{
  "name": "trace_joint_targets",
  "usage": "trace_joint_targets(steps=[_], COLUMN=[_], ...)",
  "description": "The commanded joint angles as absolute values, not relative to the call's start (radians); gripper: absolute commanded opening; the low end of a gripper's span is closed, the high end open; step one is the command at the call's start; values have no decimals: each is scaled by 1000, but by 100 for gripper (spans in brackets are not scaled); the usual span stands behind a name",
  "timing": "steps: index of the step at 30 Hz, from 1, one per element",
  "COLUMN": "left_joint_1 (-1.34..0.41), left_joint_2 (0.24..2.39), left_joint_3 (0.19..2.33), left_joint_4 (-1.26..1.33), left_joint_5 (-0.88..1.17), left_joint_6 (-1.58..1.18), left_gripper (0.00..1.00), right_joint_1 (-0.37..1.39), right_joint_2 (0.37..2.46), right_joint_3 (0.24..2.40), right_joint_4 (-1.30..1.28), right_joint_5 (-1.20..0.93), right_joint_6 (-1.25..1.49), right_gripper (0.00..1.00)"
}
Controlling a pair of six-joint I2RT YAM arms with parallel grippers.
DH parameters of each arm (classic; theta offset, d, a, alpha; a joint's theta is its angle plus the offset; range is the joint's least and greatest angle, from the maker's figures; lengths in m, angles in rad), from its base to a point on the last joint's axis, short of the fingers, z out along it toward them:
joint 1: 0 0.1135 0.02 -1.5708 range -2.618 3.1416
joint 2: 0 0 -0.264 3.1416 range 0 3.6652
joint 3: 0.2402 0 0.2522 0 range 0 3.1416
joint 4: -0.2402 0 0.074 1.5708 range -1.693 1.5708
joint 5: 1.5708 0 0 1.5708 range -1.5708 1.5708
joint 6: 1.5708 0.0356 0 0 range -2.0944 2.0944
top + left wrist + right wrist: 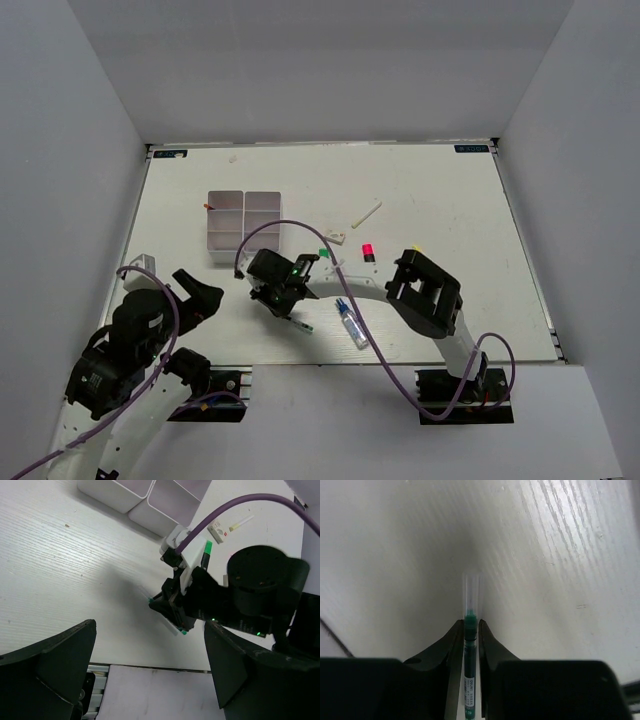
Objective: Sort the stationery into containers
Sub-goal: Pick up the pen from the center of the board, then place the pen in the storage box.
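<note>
Near the middle of the table's near edge, a thin pen point(470, 647) with a green body and a clear cap is being pinched between the fingers of the right gripper point(471, 626). The fingers are being pressed tight against the barrel, and the capped end is being pointed out past the fingertips, low over the white table point(450, 200). Whether the cap is touching the surface cannot be told.

Just to the far left of that gripper, the white organizer box point(243, 226) is being shown with its two columns of compartments. On the right, the blue-capped glue bottle point(352, 327) is being seen lying close to the near edge. Farther off, the green-capped highlighter point(322, 255) and the red-capped highlighter point(368, 250) are being left upright on the table, with an eraser point(336, 236) and the white stick point(366, 213) beyond them.

At the near left, the left gripper point(203, 290) is being held wide open with nothing in it, well apart from the pen.
</note>
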State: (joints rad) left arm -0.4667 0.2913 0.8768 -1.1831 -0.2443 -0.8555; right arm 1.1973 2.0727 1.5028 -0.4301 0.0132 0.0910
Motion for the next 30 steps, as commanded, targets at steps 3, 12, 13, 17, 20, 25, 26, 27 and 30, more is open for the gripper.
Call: trace_joint_targets(steps=[3,12,13,17,20,25,26,27,30], left_joint_1=[-462,-462,-462,-462,-462,-462,-462,-462,-462], left_joint_2=[318,296,296,305,328,339,339,339,339], left_joint_3=[874,864,864,844,844,844,844,844,844], left_joint_4=[-1158,-1137,-1126,-1108,-1097,-1097,-1097,-1097,-1097], left_joint_5=[-213,-213,-204,-193,-184,-184,-184,-184,-184], left_joint_6=[-836,-836,-836,-836,-824,-815,-815,-815,-815], left_gripper=[99,99,99,99,99,99,99,99,99], right_joint_1=[1094,973,959,943,940,934,927,925,914], right_joint_2=[1933,1925,1957,2057,2091,2176,2181,2189,2239], right_joint_3=[1653,1951,2007,2156,2154,2152,2140,2096,2091], right_joint_4=[-482,-390,-376,-274,-113,158,197,327,466], right_joint_5=[-187,-305,-317,-374,-390,-392,-397,-414,-457], right_joint_6=[-64,-92,-106,-210,-255,-229,-230,-227,-200], right_gripper=[6,2,1,1,0,0,0,0,0])
